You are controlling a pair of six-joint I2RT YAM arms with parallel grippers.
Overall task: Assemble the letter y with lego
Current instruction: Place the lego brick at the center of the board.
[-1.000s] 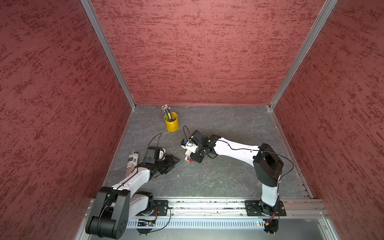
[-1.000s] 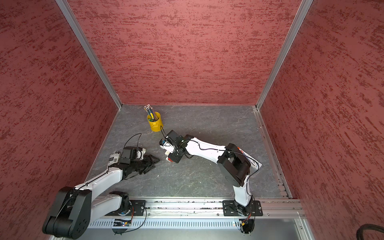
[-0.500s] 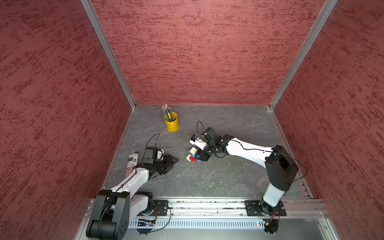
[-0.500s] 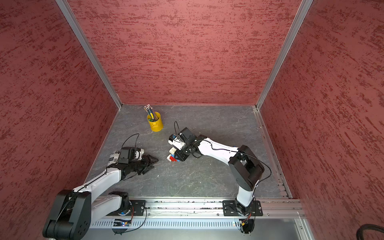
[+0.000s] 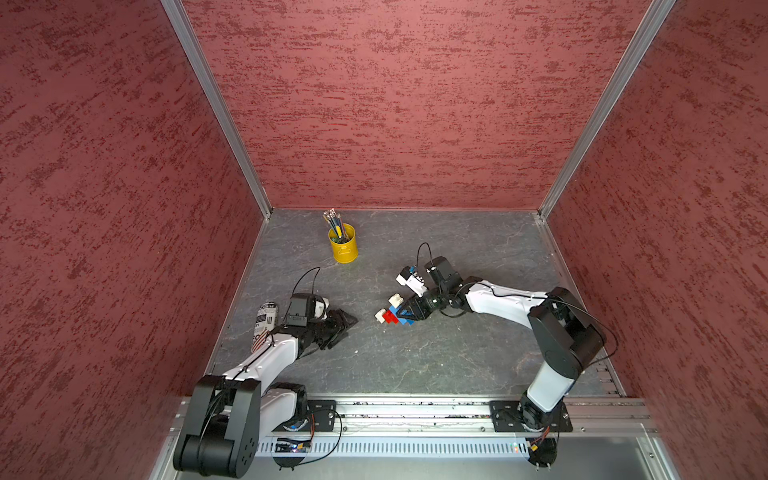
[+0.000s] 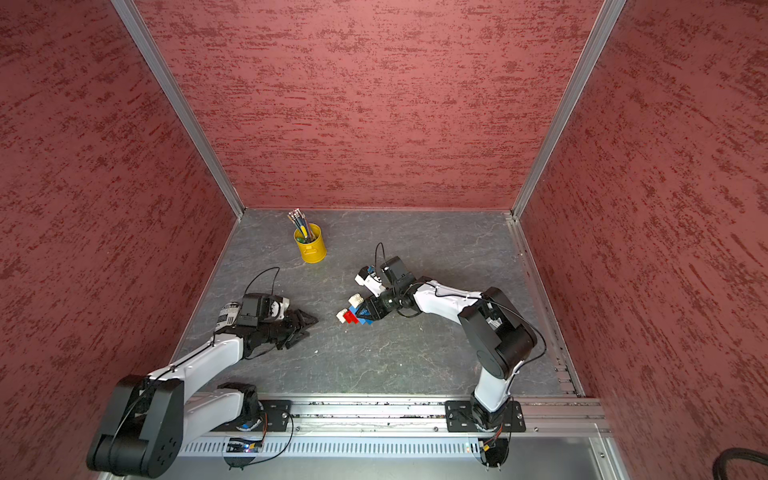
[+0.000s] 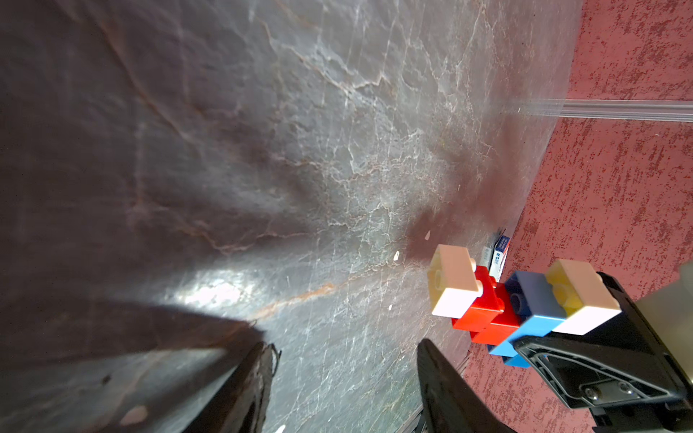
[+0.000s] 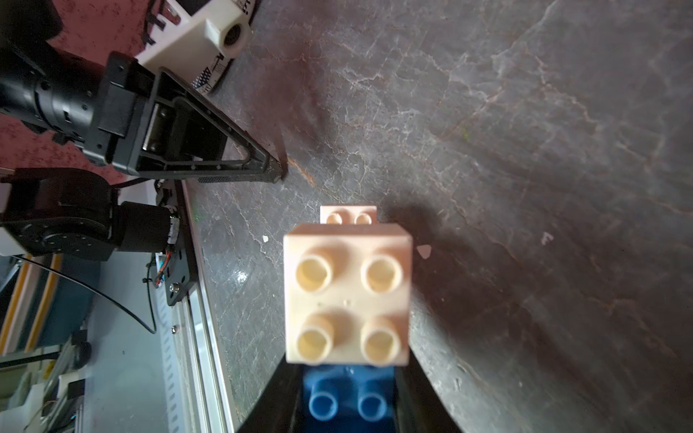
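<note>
Describer: Table (image 5: pixel 415 365) of grey veined stone fills a booth with red walls (image 5: pixel 395 104). The left arm (image 5: pixel 270 361) and the right arm (image 5: pixel 498 301), white and black, reach in from the near rail. A yellow pencil cup (image 5: pixel 344 248) stands toward the back, well apart from both.

Listener: What are the grippers doing?

Describer: The left gripper (image 7: pixel 345 343) lies low over the table, jaws partly spread, nothing between them. The right gripper (image 6: pixel 365 313) has its jaws pressed in on the blue bar (image 7: pixel 532 307) of the letter y (image 5: pixel 390 316).

Listener: Where is the letter, and which way does it lie?

Describer: In the right jaws, near the middle of the table, between the two grippers in both top views. Its long axis runs straight out from those jaws: blue bar in the grip, then the red stem (image 7: pixel 483 311), then the white foot (image 7: pixel 452 285) farthest out, pointing toward the left gripper. A white arm tip (image 8: pixel 347 290) sits on the bar. Bare table separates the foot from the left jaws. Whether the foot touches the table, I cannot tell.

Listener: Which arm matters next?

Describer: The right, I judge: it alone holds the letter, which looks joined up.
</note>
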